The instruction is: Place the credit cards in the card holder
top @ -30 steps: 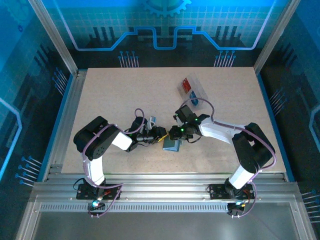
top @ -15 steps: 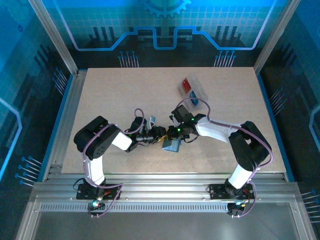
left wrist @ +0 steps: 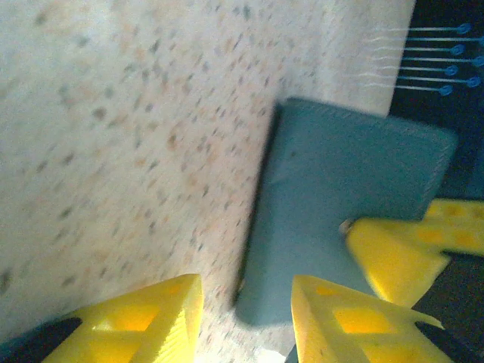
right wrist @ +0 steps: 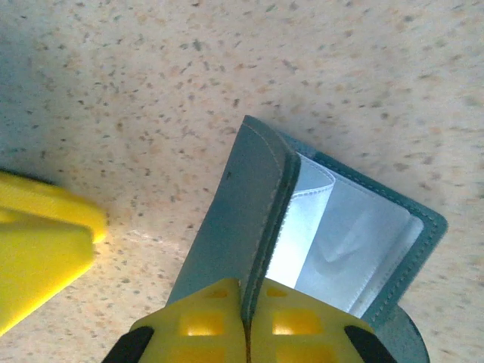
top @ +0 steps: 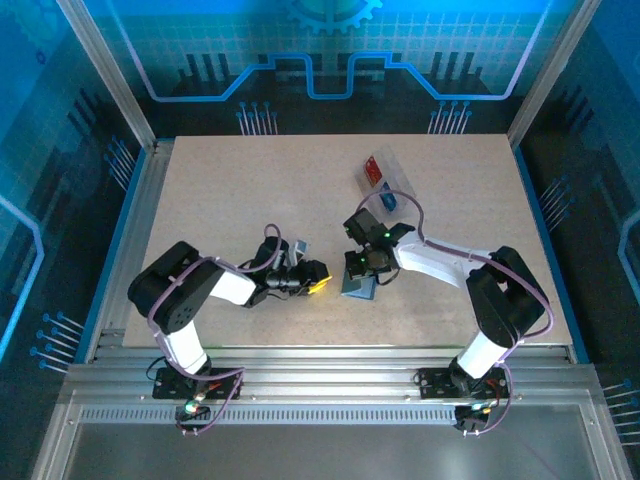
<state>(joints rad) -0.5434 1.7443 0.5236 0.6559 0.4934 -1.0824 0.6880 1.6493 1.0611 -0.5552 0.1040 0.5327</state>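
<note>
Card holder (top: pixel 358 287), overhead view: it lies on the table (top: pixel 230 190) near the front, between the two arms. The right gripper (top: pixel 362 268) stands over it. The left gripper (top: pixel 318 285) is just beside its left edge and apart from it. The red card (top: pixel 375 168) and the blue card (top: pixel 390 203) lie in the clear tray (top: pixel 405 185), well apart toward the back.

Left wrist view: the left jaws stand spread, with only table and the holder's near corner between them. A yellow finger of the right gripper rests on the teal cover.

Right wrist view: the right jaws are pressed together on the edge of the upper cover. The cover is raised, so the white inner pockets (right wrist: pixel 340 234) show.

Procedure, as judged: the step in hand is opening the holder.
- Pinch one cover only.
- Raise it slowly so the lower half lies flat.
- Press the left gripper on the lower half if it lifts or slides.
- Expose a pocket mouth before fetching a card.
</note>
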